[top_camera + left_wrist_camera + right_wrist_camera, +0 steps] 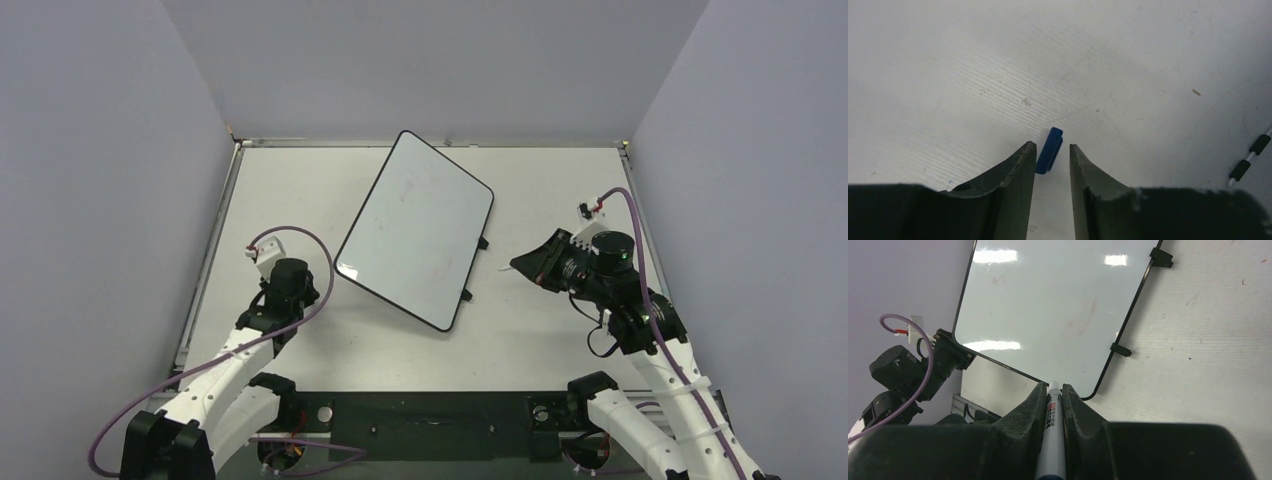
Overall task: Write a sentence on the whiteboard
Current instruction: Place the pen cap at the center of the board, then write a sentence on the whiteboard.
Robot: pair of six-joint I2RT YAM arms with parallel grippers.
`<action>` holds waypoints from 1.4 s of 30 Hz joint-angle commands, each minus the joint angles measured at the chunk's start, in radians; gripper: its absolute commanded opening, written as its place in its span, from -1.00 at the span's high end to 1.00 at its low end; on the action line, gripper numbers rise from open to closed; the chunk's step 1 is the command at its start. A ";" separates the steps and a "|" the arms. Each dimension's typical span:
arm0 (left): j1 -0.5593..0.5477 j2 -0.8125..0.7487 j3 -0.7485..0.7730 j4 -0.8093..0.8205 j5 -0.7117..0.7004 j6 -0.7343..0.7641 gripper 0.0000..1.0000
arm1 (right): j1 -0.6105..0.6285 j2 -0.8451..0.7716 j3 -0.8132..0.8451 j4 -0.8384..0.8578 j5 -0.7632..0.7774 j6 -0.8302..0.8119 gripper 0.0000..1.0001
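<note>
whiteboard [415, 230] blank, no sentence yet. right fingers [1042, 392] pinch the marker [1052, 415], board just ahead; left fingers [1029, 152] slightly spread, blue cap [1049, 150] between them on the bench [1098, 60].

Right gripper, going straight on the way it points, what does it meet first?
Likely the white whiteboard with black frame, near its rounded corner; the white marker in the right gripper would touch first. Height unclear.

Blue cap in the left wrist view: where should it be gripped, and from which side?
Probably across its two long sides at mid-length, from straight above. The blue cap is short and narrow, lying between the parted fingers of the left gripper, its length roughly along them.
</note>
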 commanded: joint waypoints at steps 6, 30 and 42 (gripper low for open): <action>0.025 -0.049 -0.013 0.075 0.027 -0.011 0.19 | -0.008 -0.003 -0.008 0.023 0.027 -0.020 1.00; 0.028 -0.133 0.297 0.042 0.112 0.235 0.13 | -0.008 -0.002 -0.012 0.022 0.031 -0.039 1.00; 0.028 0.217 0.480 0.278 0.510 0.398 0.13 | -0.008 -0.008 -0.021 0.013 0.015 -0.060 1.00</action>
